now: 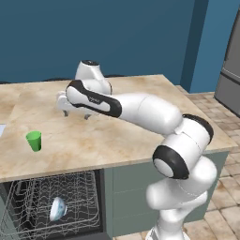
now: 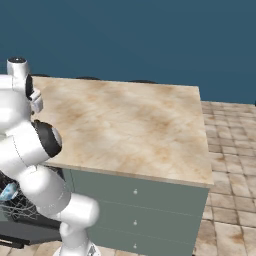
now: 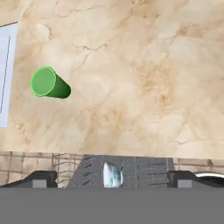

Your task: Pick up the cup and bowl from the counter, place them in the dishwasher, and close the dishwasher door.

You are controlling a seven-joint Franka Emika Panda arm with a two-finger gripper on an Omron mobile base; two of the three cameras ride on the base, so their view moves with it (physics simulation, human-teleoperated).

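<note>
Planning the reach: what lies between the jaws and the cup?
Bare counter alone, seen in the left base view, separates the open gripper from the cup.

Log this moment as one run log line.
gripper: open, empty, above counter | cup: upright on counter | bowl: in dishwasher rack | door: open

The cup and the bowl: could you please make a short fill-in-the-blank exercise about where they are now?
1. The cup stands upright on the ____.
2. The bowl already lies in the wire rack of the ____.
3. The colour of the cup is ____.
4. The gripper hovers over the stone slab with its fingers ____ and holding nothing.

Missing words: counter; dishwasher; green; open
</note>
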